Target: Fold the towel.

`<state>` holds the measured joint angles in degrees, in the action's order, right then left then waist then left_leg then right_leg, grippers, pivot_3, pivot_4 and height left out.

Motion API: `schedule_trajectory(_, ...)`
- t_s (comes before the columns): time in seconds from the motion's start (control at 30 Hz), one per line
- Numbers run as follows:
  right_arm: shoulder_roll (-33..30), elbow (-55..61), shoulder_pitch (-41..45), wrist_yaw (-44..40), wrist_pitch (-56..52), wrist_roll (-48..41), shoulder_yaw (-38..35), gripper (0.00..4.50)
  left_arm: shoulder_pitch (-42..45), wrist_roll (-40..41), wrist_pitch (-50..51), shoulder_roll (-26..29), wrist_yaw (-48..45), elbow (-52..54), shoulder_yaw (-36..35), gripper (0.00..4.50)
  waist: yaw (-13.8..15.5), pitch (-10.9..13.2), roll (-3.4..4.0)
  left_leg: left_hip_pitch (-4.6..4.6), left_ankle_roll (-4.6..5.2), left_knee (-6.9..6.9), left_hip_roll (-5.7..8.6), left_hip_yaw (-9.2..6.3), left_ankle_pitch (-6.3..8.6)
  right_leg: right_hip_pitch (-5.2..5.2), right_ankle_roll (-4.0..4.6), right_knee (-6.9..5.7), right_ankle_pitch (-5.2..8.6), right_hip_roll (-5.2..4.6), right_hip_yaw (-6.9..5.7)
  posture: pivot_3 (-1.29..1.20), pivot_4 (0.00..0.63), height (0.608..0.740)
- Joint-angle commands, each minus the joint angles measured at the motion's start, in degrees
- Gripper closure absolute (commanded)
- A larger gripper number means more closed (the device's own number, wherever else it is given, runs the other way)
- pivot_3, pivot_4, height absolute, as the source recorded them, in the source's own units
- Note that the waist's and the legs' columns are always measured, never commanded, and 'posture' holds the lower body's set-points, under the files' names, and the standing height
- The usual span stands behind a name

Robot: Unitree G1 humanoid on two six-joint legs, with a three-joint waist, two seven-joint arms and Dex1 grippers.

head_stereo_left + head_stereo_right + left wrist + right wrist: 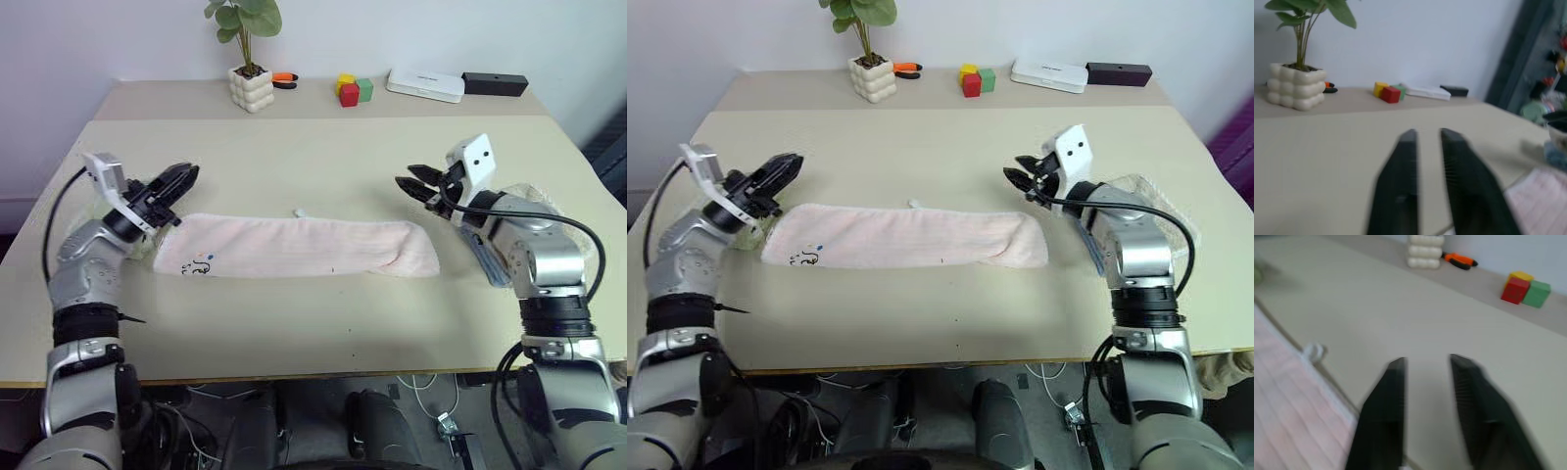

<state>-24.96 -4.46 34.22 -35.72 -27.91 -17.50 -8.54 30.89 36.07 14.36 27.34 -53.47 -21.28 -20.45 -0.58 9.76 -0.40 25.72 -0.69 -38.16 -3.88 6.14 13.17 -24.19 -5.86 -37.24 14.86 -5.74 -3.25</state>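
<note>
**Ana:** Fingers on the left gripper (182, 178) are sitting nearly pressed together with only a slim gap, pinching nothing; on the right gripper (411, 183) they are standing a little apart, also gripping nothing.

**Ben:** And the towel (304, 247)?

**Ana:** It is lying flat on the worktop (313, 323) as a long pink strip between the two arms, print near the left end. Both grippers are hovering above the worktop, each just beyond one end, touching no cloth.

**Ben:** So which step is running?

**Ana:** One lengthwise fold is looking done, I'd judge. Next is calling for spreading the fingers, dropping to an end, pinching both layers and carrying that end across.
</note>
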Motion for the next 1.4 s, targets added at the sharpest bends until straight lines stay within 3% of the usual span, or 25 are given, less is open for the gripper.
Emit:
schedule_trajectory(0.03,10.68,9.95,-2.89,12.95,-4.89,-4.05,-1.77,4.45,-2.6,2.17,3.68,-5.83,7.72,12.3,2.43,4.5,0.02,-0.01,0.0,0.01,-0.02,0.01,0.0,-0.03,-0.01,-0.01,0.0,0.0,0.0,0.02,-0.01,0.0,0.15,0.735)
schedule_trajectory(0.2,21.47,16.18,-10.07,23.08,-7.31,-2.5,1.78,4.45,-7.48,-0.97,3.99,-14.47,16.41,18.72,6.88,4.5,0.12,-0.01,0.0,0.02,-0.05,0.01,0.01,-0.05,-0.03,0.0,0.0,0.0,0.0,0.05,0.01,0.0,0.15,0.735)
schedule_trajectory(0.33,21.19,13.73,-18.18,24.31,-2.36,3.31,7.15,4.45,-9.15,-2.71,3.13,-17.38,18.05,15.69,8.75,4.5,0.11,-0.11,-0.06,-0.12,0.16,0.05,0.02,-0.1,0.1,0.16,0.01,0.08,0.01,0.05,-0.01,0.0,0.15,0.735)
schedule_trajectory(0.53,18.95,8.99,-22.91,26.17,5.53,7.22,5.44,4.45,-10.37,-6.66,0.08,-16.18,18.14,9.85,9.04,4.5,-0.02,-0.12,-0.08,-0.21,0.25,0.09,0.02,-0.14,0.15,0.2,0.02,0.08,0.01,0.08,-0.01,0.0,0.15,0.735)
schedule_trajectory(0.77,14.98,6.74,-23.06,26.04,10.2,8.84,3.24,4.45,-10.51,-9.75,-5.55,-10.84,17.33,1.59,6.28,4.5,-0.1,-0.16,-0.12,-0.34,0.27,0.12,0.02,-0.15,0.17,0.35,0.03,0.15,0.02,0.08,-0.01,0.0,0.15,0.735)
schedule_trajectory(0.93,8.79,5.45,-22.98,22.41,13.49,9.66,2.05,4.45,-10.9,-9.81,-7.33,-5.9,16.21,-0.87,4.02,4.5,-0.21,-0.16,-0.12,-0.36,0.27,0.15,0.01,-0.14,0.18,0.35,0.03,0.16,0.02,0.08,-0.01,0.0,0.15,0.735)
schedule_trajectory(1.23,6.85,7.24,-22.94,16.38,12.86,5.32,0.05,4.45,-11.04,-6.49,-4.83,-2.75,14.47,2.98,1.75,4.5,-0.13,-0.15,-0.12,-0.35,0.27,0.17,0.0,-0.14,0.18,0.35,0.04,0.17,0.02,0.08,-0.01,0.0,0.15,0.735)
schedule_trajectory(1.3,8.14,11.15,-21.23,14.14,8.57,-1.63,-1.5,4.45,-11.1,-5.57,-2.87,-3.47,13.74,5.15,2.82,4.5,-0.07,-0.14,-0.13,-0.34,0.27,0.17,0.0,-0.15,0.18,0.35,0.03,0.17,0.02,0.08,-0.01,0.0,0.15,0.735)
schedule_trajectory(1.33,9.12,13.76,-20.54,13.21,6.22,-6.88,-3.13,4.21,-11.27,-4.57,-1.68,-3.79,12.66,6.38,3.3,4.5,-0.08,-0.14,-0.13,-0.33,0.27,0.17,0.0,-0.14,0.18,0.34,0.03,0.17,0.02,0.07,-0.01,0.0,0.15,0.735)
schedule_trajectory(1.4,9.66,18.0,-19.39,14.31,-0.6,-15.84,-7.13,3.58,-11.15,-3.07,0.19,-3.28,9.02,8.47,4.46,3.95,-0.05,-0.14,-0.12,-0.33,0.27,0.17,-0.01,-0.16,0.18,0.34,0.03,0.16,0.02,0.07,-0.01,0.0,0.15,0.735)
